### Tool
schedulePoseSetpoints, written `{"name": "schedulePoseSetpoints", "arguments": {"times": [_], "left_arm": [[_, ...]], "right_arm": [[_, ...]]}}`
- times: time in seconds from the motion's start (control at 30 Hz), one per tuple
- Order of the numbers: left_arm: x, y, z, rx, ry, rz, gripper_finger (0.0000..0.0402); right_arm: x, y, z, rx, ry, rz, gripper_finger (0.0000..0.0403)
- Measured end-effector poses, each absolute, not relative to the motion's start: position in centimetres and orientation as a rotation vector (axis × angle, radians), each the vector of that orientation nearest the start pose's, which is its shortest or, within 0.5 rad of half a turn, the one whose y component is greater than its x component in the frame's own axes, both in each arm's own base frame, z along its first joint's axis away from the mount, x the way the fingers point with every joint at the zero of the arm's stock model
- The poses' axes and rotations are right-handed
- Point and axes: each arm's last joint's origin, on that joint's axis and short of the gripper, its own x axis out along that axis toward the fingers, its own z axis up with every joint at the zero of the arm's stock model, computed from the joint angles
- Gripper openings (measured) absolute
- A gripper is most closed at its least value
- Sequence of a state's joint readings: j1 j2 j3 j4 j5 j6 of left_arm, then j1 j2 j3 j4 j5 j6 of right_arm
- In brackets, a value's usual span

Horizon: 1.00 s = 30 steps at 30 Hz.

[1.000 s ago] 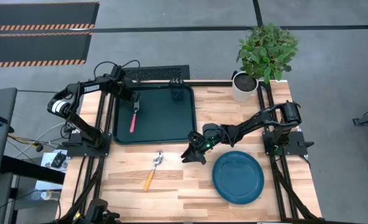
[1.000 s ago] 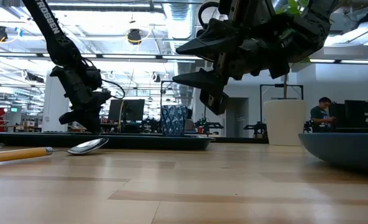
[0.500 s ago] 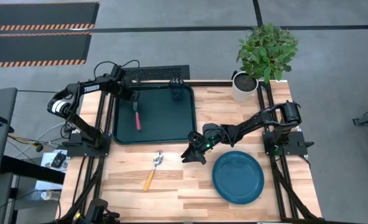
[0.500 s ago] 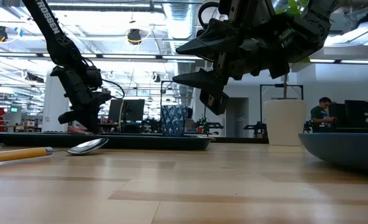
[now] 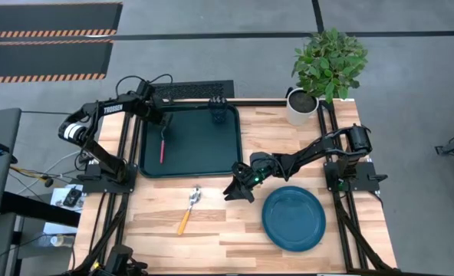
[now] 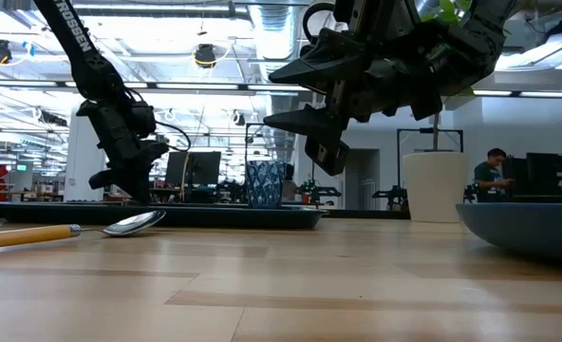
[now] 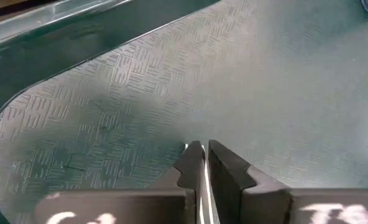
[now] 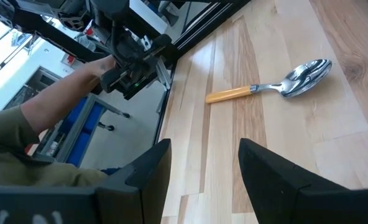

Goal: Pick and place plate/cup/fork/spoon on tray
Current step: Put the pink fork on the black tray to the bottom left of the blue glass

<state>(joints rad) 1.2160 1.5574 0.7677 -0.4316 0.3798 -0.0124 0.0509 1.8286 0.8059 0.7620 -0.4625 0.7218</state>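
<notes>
Fork [image 5: 162,143], slim, red-handled, on tray [image 5: 204,146]

Cup [image 5: 218,114] and fork [image 5: 163,143] on tray [image 5: 204,149]

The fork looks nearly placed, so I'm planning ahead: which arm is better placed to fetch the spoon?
Probably the right. Its open gripper hovers beside the spoon on the table and faces it in the right wrist view. The left gripper is over the tray, shut on the fork.
</notes>
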Motion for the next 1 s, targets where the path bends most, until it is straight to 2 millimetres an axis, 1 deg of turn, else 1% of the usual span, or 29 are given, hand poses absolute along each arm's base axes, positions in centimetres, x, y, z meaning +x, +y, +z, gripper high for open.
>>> {"name": "schedulePoseSetpoints", "arguments": {"times": [0.13,0.2,0.3,0.4,0.53,0.73,0.87,1.0], "left_arm": [[10.2,24.4,14.9,-0.907,0.862,0.738,0.0014],[10.2,24.5,15.6,-0.884,0.846,0.75,0.0014],[10.0,24.6,16.6,-0.835,0.865,0.817,0.0014],[10.2,24.1,17.3,-0.797,0.905,0.858,0.0014],[11.2,22.9,17.4,-0.774,0.979,0.824,0.0014],[13.4,21.9,17.4,-0.647,1.051,0.847,0.0014],[14.1,21.5,17.4,-0.582,1.092,0.904,0.0014],[14.4,21.3,17.4,-0.578,1.093,0.898,0.0014]], "right_arm": [[35.5,3.1,15.7,0.749,0.433,0.396,0.0212],[35.5,3.1,15.6,0.745,0.443,0.395,0.0212],[35.5,3.2,15.3,0.748,0.464,0.387,0.0212],[35.4,3.2,15.2,0.746,0.477,0.382,0.0212],[35.4,3.1,15.2,0.737,0.472,0.374,0.0212],[35.4,3.1,15.2,0.737,0.47,0.365,0.0212],[35.4,3.3,15.2,0.737,0.473,0.37,0.0212],[35.4,3.4,15.2,0.736,0.473,0.372,0.0212]]}}
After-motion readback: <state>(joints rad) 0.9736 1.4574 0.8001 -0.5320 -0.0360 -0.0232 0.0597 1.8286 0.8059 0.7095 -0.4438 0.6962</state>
